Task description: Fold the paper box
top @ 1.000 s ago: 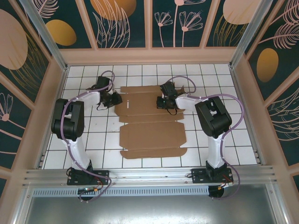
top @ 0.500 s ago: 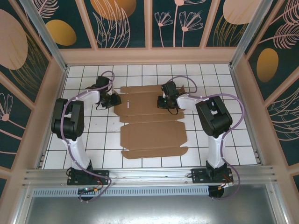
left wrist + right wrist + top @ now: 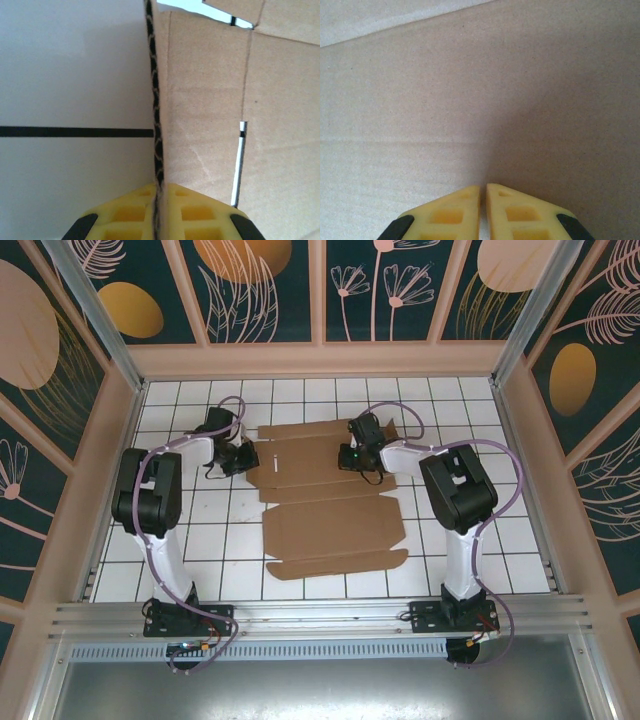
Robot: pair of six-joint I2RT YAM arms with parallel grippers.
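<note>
Left gripper [image 3: 158, 189], low, tight on paper box [image 3: 335, 527] edge; right gripper [image 3: 483, 188] slightly open, seemingly empty.

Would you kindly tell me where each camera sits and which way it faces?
Top external: above and behind the arms, looking down on the table and the flat paper box; both arms show, with the left gripper and right gripper at its far end.
Left wrist: on the left arm, looking along the left fingers, shut on the box's edge.
Right wrist: on the right arm, facing cardboard past the slightly open right fingers.
Shared: all see the box.
</note>
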